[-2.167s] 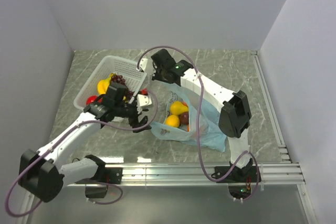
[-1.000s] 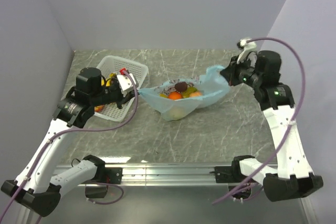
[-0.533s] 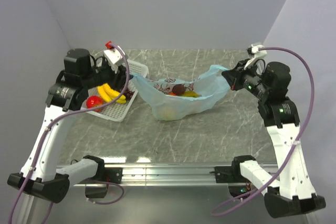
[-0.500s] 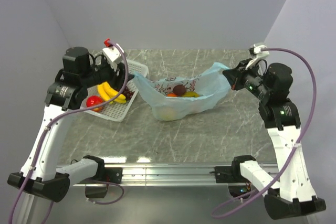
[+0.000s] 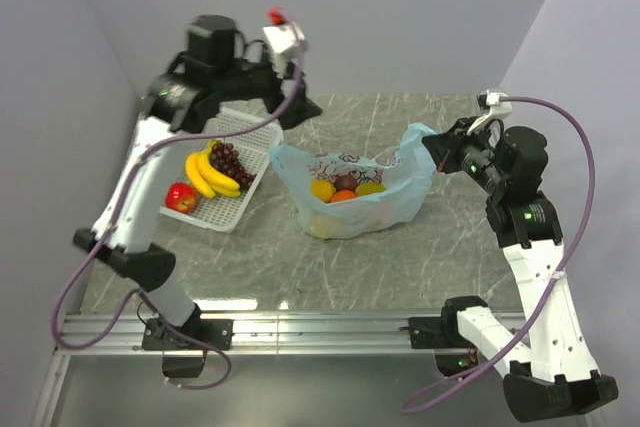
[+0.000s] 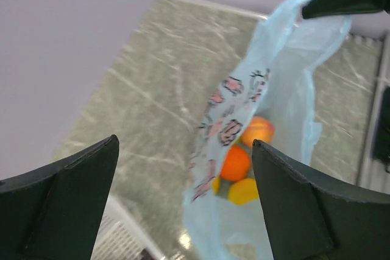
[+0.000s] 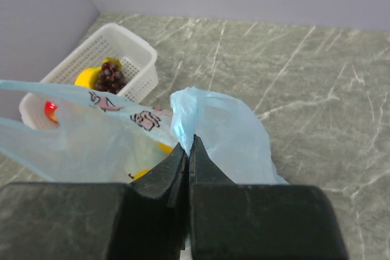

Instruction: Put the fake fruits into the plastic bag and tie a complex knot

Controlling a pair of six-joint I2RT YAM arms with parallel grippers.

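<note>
The light-blue plastic bag (image 5: 385, 209) sits mid-table with its mouth open; inside are an orange (image 5: 343, 196), lemons (image 5: 322, 189) and a dark fruit. My right gripper (image 5: 432, 148) is shut on the bag's right handle (image 7: 201, 117) and holds it up. My left gripper (image 5: 300, 110) is open and empty, high above the bag's left side. In the left wrist view the bag (image 6: 286, 89) lies below my gripper (image 6: 184, 144), with the orange (image 6: 235, 162) and a peach (image 6: 258, 130) showing. Bananas (image 5: 205, 175), grapes (image 5: 230, 160) and a red apple (image 5: 181, 196) lie in the basket.
The white latticed basket (image 5: 255, 132) stands at the left, close to the bag; it also shows in the right wrist view (image 7: 131, 44). Walls close the table at the left, back and right. A metal rail runs along the near edge (image 5: 330, 327).
My left gripper has let go of the bag's left handle and risen up and back. The bag's left side has slumped. The right gripper still holds its handle, now higher and further right.
</note>
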